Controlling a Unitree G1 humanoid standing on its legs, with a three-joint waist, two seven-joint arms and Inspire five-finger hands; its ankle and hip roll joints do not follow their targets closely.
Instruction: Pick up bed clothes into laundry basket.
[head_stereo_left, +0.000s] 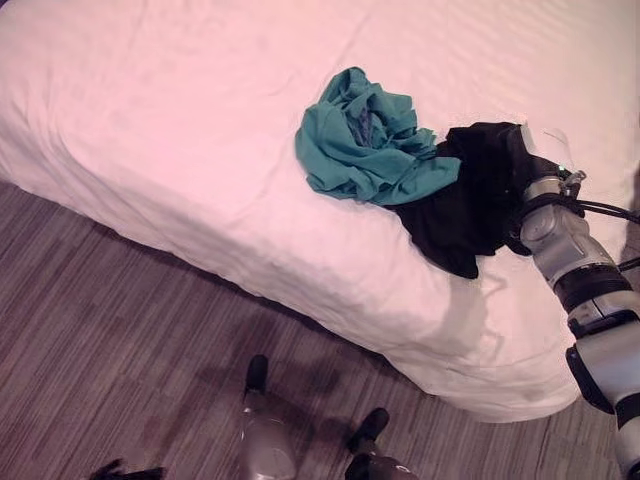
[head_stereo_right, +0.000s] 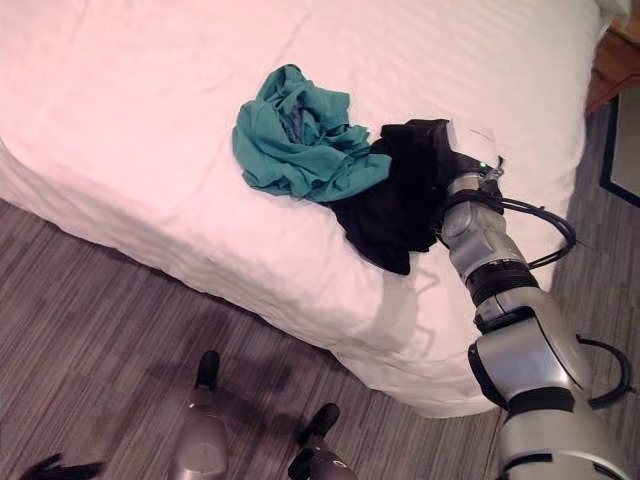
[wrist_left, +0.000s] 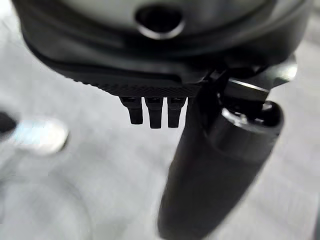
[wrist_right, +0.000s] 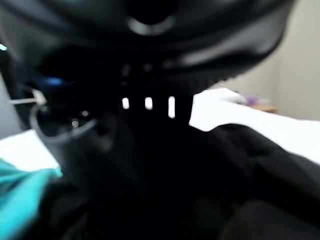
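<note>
A crumpled teal garment lies on the white bed, near its front right corner. A black garment lies right beside it, partly under the teal one, and drapes toward the bed's edge. My right arm reaches in from the right, and the right hand is buried in the black cloth at its far side. In the right wrist view, black cloth lies right against the hand and the teal garment shows beside it. My left hand hangs low over the floor with straight fingers and holds nothing.
The bed's rounded corner overhangs grey striped plank flooring in front of me. A wooden piece of furniture stands beyond the bed at the far right.
</note>
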